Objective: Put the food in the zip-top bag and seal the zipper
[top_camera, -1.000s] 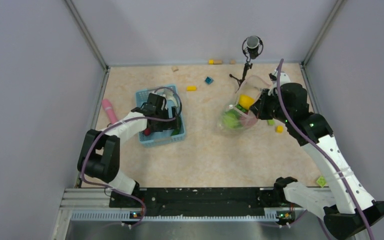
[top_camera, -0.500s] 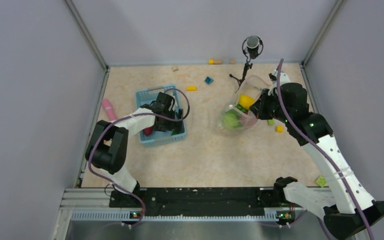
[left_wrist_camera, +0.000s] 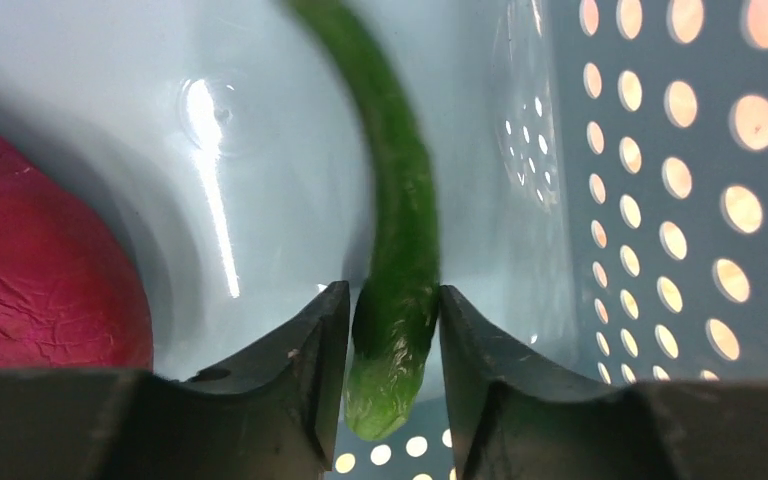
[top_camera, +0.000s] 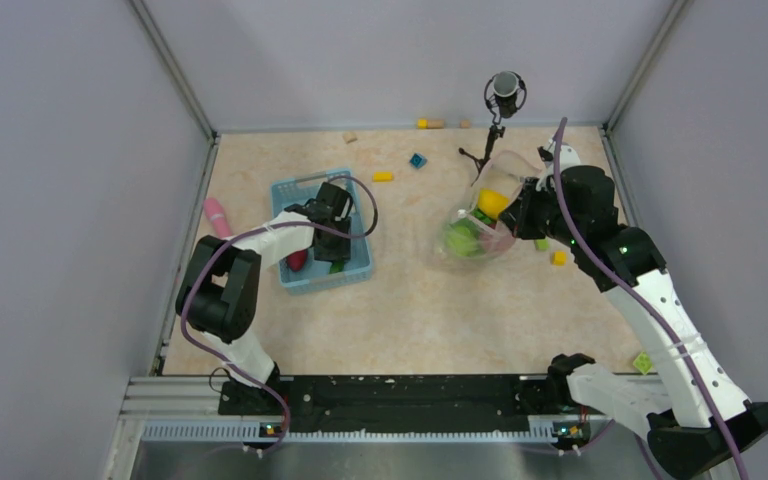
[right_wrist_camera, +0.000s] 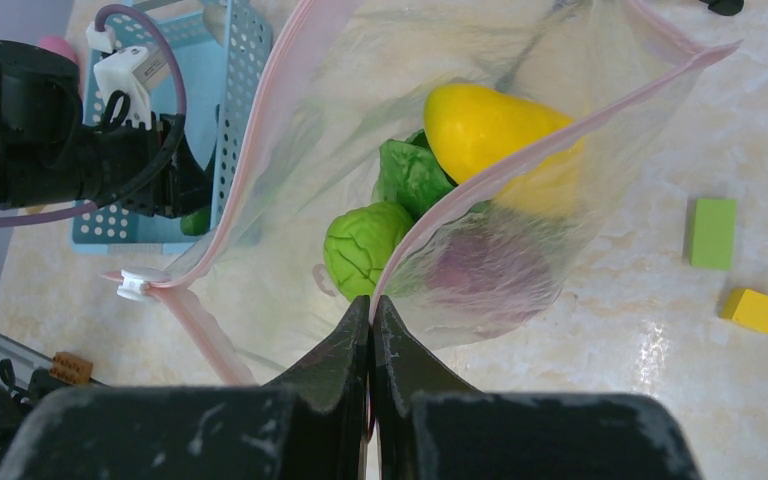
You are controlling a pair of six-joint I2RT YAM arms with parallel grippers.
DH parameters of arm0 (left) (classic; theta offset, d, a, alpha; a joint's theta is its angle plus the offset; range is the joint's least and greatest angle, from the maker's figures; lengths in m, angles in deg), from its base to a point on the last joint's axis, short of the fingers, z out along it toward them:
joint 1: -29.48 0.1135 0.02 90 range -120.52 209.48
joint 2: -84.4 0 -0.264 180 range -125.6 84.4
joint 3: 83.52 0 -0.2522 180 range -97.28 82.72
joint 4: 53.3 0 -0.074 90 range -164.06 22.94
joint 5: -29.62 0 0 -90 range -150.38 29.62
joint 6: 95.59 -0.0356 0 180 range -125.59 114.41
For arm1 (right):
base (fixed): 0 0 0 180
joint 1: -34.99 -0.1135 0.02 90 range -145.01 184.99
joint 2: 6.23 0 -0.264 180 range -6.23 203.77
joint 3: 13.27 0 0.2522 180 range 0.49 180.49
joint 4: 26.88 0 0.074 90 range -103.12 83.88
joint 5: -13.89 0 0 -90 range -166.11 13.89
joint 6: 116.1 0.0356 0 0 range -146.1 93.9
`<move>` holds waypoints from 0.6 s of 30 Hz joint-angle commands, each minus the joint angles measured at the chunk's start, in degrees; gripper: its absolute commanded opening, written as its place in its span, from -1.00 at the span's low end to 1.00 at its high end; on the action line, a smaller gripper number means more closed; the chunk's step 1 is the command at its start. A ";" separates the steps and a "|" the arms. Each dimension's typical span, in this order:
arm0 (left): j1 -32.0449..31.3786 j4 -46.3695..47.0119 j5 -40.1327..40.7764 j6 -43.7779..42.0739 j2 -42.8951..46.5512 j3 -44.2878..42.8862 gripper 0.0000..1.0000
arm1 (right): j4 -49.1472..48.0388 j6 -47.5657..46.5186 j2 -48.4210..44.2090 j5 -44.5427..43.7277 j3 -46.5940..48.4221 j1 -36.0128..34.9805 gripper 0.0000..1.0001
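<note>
**Item: zip-top bag** (right_wrist_camera: 430, 90). Clear, crinkly, on table (top_camera: 410, 310) right of centre, mouth open and facing up. Zipper (right_wrist_camera: 243, 165) unsealed; its two pink strips are spread apart, with the white slider (right_wrist_camera: 135, 283) at the near corner.

**Contents:** yellow citrus (right_wrist_camera: 480, 125), lettuce (right_wrist_camera: 365, 245), a darker leafy bit between them, and a purple piece (right_wrist_camera: 480, 272). The purple piece shows only through the plastic, blurred, shape unclear.

**R. gripper** (right_wrist_camera: 372, 325): jaws pressed together, pinching the bag's mouth edge where the pink strip runs in.

**Food outside bag:** cucumber (left_wrist_camera: 400, 250) and red-purple piece (left_wrist_camera: 40, 270), both inside the light blue basket (top_camera: 295, 190).
- Cucumber: far end cut off at the top of the wrist view.
- Red-purple piece: cut off at the left edge. From above, both are mostly hidden under the arm.

**L. gripper** (left_wrist_camera: 392, 345): down in the basket, jaws closed on the cucumber's near end, one pad on each side.

**Surroundings:**
- Basket left of centre, well apart from the bag.
- Pink stick (top_camera: 218, 217) just left of the basket.
- Mic on tripod (top_camera: 503, 95) behind the bag.
- Yellow block (top_camera: 383, 177) and blue block (top_camera: 417, 160) between basket and mic.
- Green block (right_wrist_camera: 711, 232) and yellow block (right_wrist_camera: 753, 309) right of the bag.
- Small bits along the back wall, too small to ID.
</note>
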 commanded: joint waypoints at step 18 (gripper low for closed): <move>-0.18 4.03 -0.49 1.30 9.09 2.20 -1.00 | -1.42 -1.34 -3.33 -1.23 -1.16 0.48 -1.00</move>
